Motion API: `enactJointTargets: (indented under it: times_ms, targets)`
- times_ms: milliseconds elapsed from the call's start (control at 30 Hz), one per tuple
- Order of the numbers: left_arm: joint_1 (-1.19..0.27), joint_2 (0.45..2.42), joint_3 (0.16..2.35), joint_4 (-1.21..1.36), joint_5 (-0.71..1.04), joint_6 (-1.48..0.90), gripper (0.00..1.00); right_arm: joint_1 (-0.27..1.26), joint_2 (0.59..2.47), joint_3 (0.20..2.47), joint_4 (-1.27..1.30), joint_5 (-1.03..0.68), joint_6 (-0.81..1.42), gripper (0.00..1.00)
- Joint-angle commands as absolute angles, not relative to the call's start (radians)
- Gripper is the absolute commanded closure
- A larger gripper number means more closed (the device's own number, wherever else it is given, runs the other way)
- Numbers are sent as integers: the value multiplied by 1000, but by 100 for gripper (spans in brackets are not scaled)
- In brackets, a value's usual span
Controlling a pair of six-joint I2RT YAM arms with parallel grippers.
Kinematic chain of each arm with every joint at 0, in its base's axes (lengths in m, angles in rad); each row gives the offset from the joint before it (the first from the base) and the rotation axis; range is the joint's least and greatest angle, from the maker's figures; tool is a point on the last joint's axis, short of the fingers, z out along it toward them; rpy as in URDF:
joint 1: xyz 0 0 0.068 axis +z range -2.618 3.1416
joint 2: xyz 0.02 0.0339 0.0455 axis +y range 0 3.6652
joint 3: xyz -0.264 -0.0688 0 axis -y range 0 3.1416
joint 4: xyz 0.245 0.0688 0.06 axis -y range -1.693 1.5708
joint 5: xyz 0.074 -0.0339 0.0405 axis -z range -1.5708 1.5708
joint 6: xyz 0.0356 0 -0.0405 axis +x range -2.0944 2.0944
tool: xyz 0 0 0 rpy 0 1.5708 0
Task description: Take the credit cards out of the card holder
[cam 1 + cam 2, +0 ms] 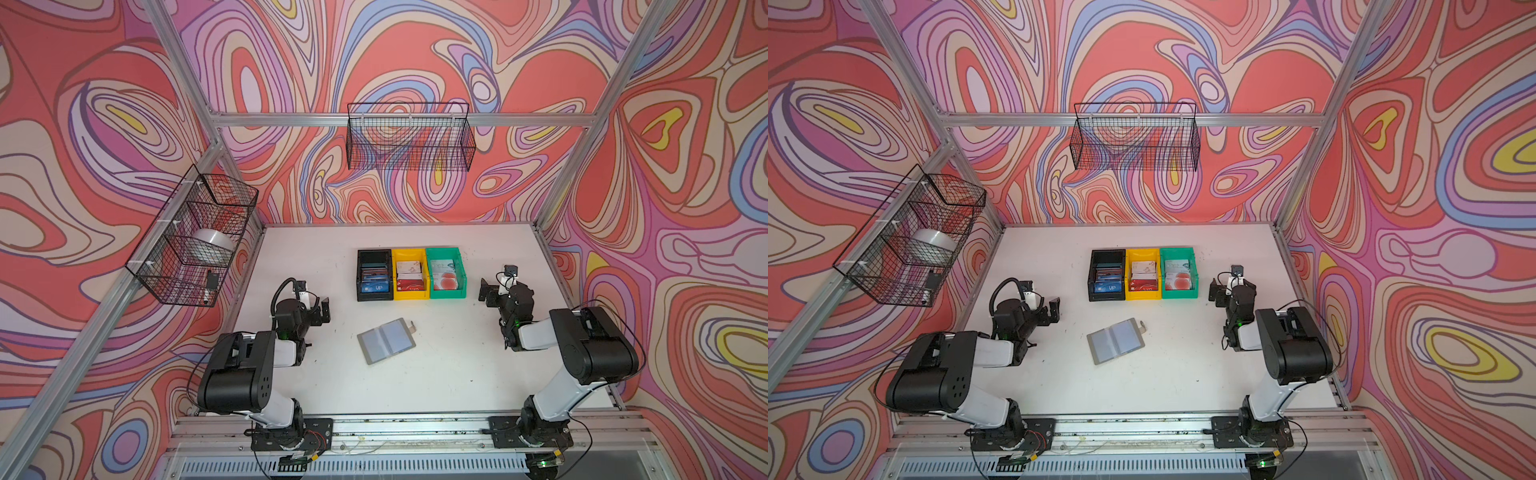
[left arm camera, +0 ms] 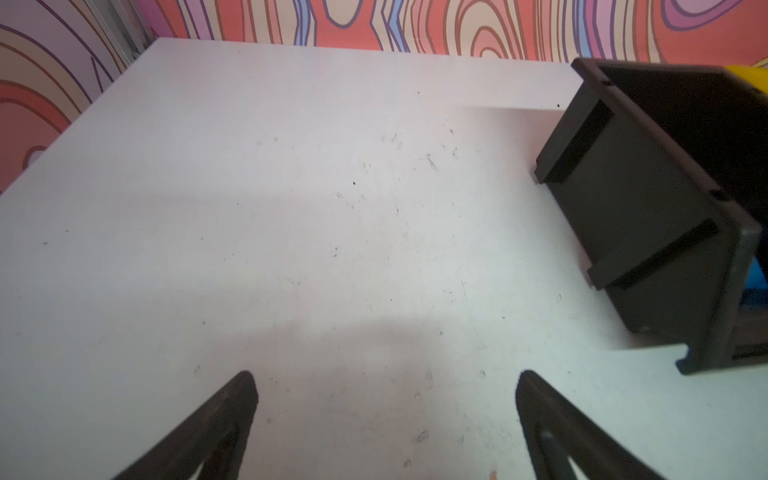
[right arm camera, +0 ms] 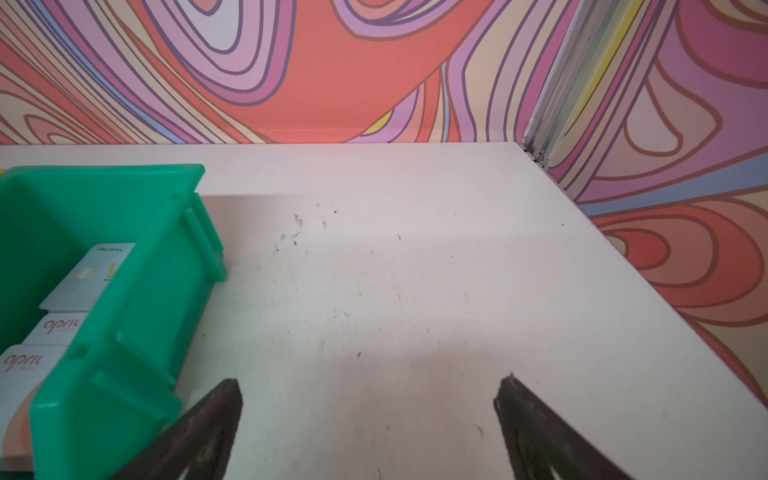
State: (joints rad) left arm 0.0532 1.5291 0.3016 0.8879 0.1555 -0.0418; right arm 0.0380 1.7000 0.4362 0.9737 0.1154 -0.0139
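Observation:
The grey card holder [image 1: 386, 340] [image 1: 1115, 340] lies open and flat on the white table [image 1: 457, 374], between the two arms; its clear sleeves look plain grey and its small tab points to the back right. Credit cards lie in the bins behind it: blue ones [image 1: 376, 286], red ones [image 1: 410, 284], and pale ones with red circles [image 1: 444, 282] [image 3: 83, 278]. My left gripper [image 1: 309, 301] [image 2: 386, 380] hangs open and holds nothing, left of the black bin. Beside the green bin, my right gripper [image 1: 498, 286] [image 3: 369, 384] is open too, over bare table.
Black bin [image 1: 374, 274] [image 2: 644, 208], yellow bin [image 1: 410, 273] and green bin [image 1: 445, 272] [image 3: 124, 291] stand in a row at the back middle. A wire basket [image 1: 195, 237] with a tape roll hangs on the left wall, another wire basket [image 1: 409, 139] on the back wall.

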Motion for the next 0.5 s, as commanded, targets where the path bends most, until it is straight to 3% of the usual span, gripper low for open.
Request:
enactJointTargets:
  times_ms: [0,467]
  targets:
    - [54,1546,320,1006,121,-45,0,36,1712,455,985,128,5,2]
    - [53,1533,355,916,63,-68,0,29,1713,461,976,121,11,2]
